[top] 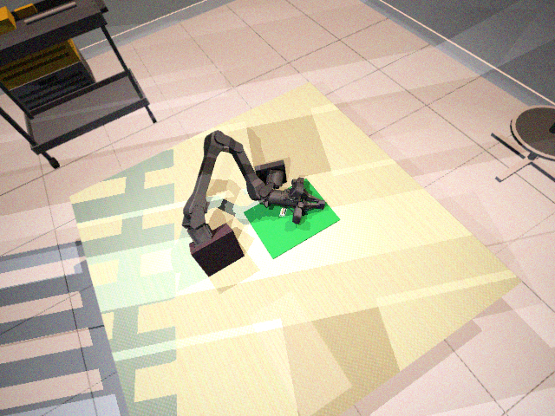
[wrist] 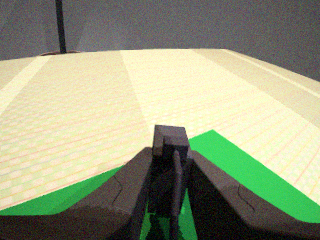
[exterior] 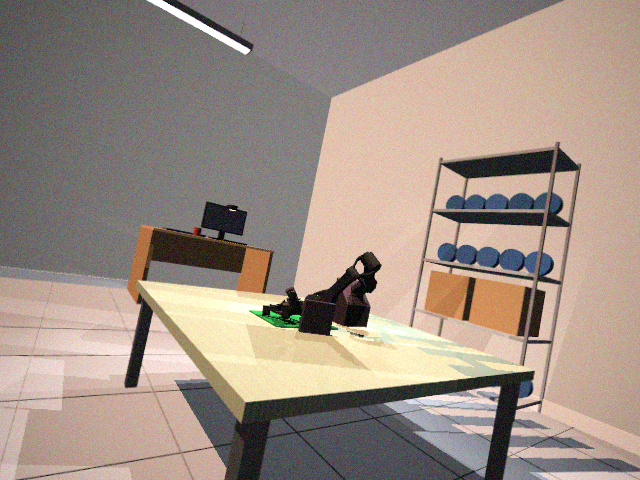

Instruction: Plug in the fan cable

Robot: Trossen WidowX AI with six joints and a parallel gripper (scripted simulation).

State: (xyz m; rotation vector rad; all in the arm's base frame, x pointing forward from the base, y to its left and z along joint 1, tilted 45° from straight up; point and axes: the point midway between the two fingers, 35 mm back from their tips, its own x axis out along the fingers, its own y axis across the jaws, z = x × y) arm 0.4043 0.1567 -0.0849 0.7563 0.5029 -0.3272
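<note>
The green board (top: 274, 239) (exterior: 256, 312) (wrist: 217, 150) lies flat on the table. My gripper (top: 321, 204) (exterior: 265, 310) (wrist: 169, 156) is shut on the plug, low over the board near its far right edge in the top view. The dark plug (wrist: 169, 133) sits between the fingertips in the wrist view, and its dark cable (wrist: 177, 180) runs back between the fingers. The four-pin header cannot be made out; the fingers and plug cover that part of the board. Whether the plug touches a header cannot be told.
A dark box (top: 278, 171) (exterior: 316, 316), perhaps the fan, stands beside the board and close to the wrist. A small white part (top: 283, 211) is on the board beside the gripper body. The arm's dark base block (top: 217, 251) stands on the table (top: 403, 250).
</note>
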